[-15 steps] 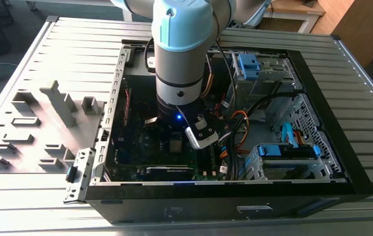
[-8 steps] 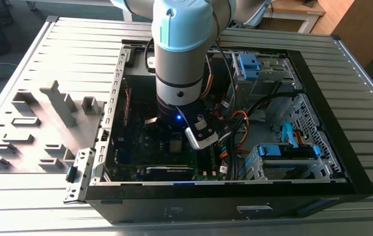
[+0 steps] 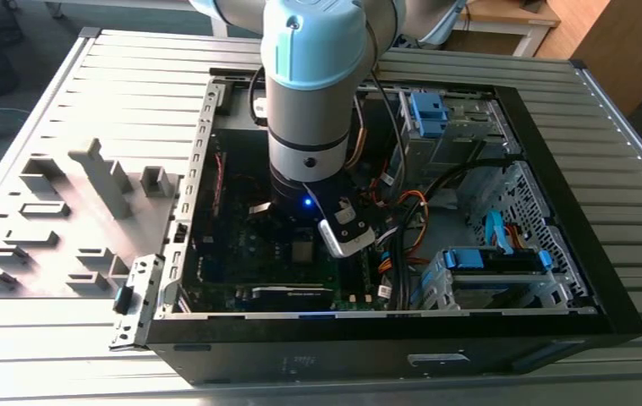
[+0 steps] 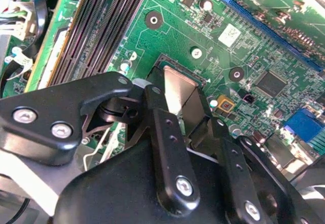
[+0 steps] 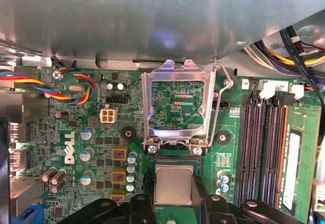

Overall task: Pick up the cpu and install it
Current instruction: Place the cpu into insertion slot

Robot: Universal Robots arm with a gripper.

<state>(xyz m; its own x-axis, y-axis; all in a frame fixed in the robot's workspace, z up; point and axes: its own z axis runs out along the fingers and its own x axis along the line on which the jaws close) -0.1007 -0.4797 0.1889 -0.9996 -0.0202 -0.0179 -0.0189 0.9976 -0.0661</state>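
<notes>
In the exterior view my arm [image 3: 310,101] reaches straight down into an open computer case [image 3: 591,279]. The case lies on a grey metal table [image 3: 128,76]. A grey tray [image 3: 44,254] with little blocks on it sits beside the case, on the exterior view's left. In the second wrist view my gripper [image 4: 177,96] is low over the green board [image 4: 213,10]. My two black fingers [image 4: 167,132] press on two sides of the cpu [image 4: 176,84], so I am gripping it. The cpu is a small silver square, and it is near the long dark slots [image 4: 101,26]. In the first wrist view the cpu [image 5: 173,183] lies flat between my fingers, shiny side up, right at the dark socket [image 5: 175,158]. The socket's metal lid [image 5: 148,107] stands open just beside it, with a thin wire lever [image 5: 219,107] along one side. I cannot tell if the cpu is all the way down in the socket or just above it. Coloured wires [image 5: 71,84] curl over the board, well apart from the cpu.
</notes>
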